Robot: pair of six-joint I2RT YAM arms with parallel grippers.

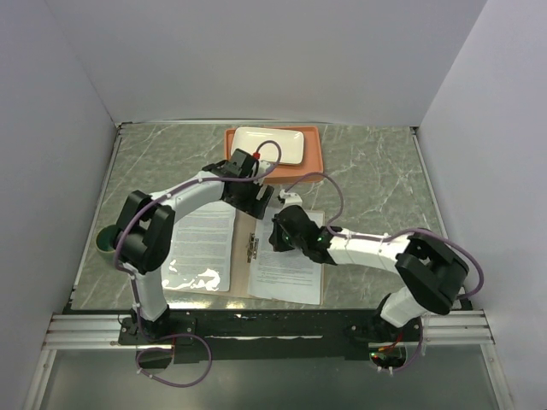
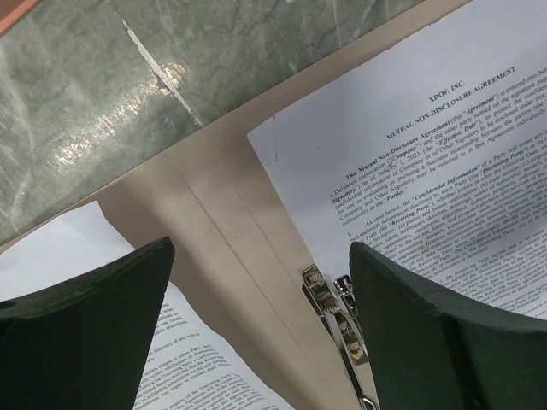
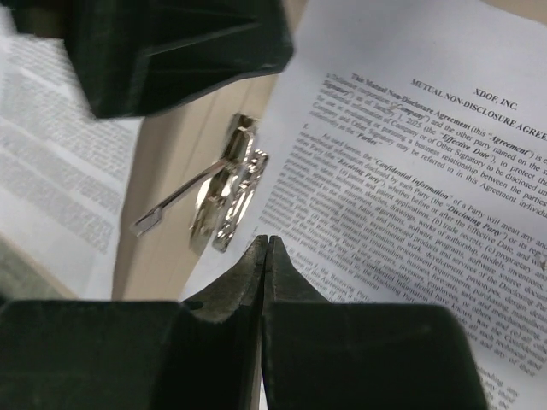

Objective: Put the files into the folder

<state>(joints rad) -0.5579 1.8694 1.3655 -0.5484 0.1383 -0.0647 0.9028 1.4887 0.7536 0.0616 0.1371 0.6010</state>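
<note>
Clip (image 1: 253, 248) lies on bare folder (image 1: 245, 220) strip between files' (image 1: 205, 239) inner edges.

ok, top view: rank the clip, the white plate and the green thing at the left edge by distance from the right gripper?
1. metal clip: just left of the right gripper, on the folder.
2. white plate: in the orange tray, at the far edge.
3. green object: far left edge, clearly the farthest.

The top camera looks down from high behind the near edge over the whole tabletop (image 1: 376, 171). Each wrist camera looks from very near onto the folder (image 2: 214, 205); both share its metal clip (image 3: 229, 201) and the right sheet (image 2: 427, 145).
</note>
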